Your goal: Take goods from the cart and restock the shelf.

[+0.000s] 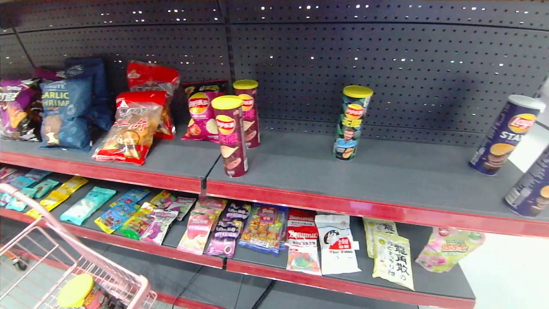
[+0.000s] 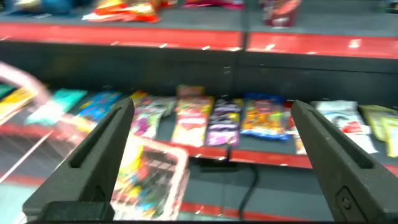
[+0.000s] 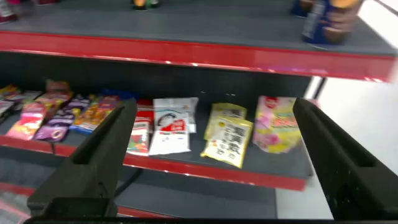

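The pink wire cart (image 1: 88,257) stands at the lower left, with a yellow-lidded can (image 1: 75,290) lying in it. On the grey upper shelf (image 1: 386,180) stand two maroon chip cans (image 1: 230,135), a dark green can (image 1: 351,122) and blue cans (image 1: 504,135) at the right. My left gripper (image 2: 212,106) is open and holds nothing; it hangs above the cart's rim (image 2: 168,152), facing the lower shelf. My right gripper (image 3: 214,102) is also open and holds nothing, in front of the lower shelf's snack packets (image 3: 169,124).
Snack bags (image 1: 128,128) crowd the upper shelf's left end. Flat candy and snack packets (image 1: 261,229) cover the lower shelf. Bare shelf space lies between the green can and the blue cans. A black cable (image 1: 263,294) runs on the bottom shelf.
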Motion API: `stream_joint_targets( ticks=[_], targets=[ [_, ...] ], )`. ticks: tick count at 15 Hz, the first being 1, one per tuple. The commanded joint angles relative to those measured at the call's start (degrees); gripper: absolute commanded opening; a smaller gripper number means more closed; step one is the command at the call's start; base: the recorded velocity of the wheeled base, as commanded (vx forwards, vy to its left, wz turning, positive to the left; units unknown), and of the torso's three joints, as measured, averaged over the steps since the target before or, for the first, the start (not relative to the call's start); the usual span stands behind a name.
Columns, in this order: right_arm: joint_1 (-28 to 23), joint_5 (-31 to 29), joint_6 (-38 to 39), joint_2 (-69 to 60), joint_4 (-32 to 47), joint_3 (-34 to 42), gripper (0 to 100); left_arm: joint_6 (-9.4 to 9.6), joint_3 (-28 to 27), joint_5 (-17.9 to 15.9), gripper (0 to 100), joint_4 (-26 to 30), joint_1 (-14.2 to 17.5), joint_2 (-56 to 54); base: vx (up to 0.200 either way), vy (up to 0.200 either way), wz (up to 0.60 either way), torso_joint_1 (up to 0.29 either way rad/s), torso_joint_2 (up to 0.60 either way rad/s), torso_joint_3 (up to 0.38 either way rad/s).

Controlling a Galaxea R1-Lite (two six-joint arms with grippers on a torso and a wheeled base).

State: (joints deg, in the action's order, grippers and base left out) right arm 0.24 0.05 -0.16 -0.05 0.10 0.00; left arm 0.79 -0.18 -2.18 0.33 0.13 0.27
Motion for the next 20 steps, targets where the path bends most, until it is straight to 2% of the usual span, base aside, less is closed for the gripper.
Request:
stream_joint_targets(
  ticks=[1,4,10,20],
  targets=[
    [0.02,0.04,-0.02,0.05,-0.01,0.00,100,0.00,0.01,-0.02,100,0.02,0.04,0.00,0.000,0.000,0.60,0.007,0.00,0.002],
    [0.02,0.04,-0.02,0.05,-0.01,0.00,100,0.00,0.01,-0.02,100,0.02,0.04,0.00,0.000,0.000,0.60,0.001,0.00,0.002],
    [0.02,0.04,0.16,0.05,-0.01,0.00,100,-0.09,0.01,-0.02,100,0.02,0.04,0.00,0.000,0.000,0.00,-0.009,0.01,0.010],
    [0.02,0.04,0.16,0.05,-0.01,0.00,100,-0.09,0.01,-0.02,100,0.02,0.04,0.00,0.000,0.000,0.00,-0.146,0.35,0.202]
  ],
)
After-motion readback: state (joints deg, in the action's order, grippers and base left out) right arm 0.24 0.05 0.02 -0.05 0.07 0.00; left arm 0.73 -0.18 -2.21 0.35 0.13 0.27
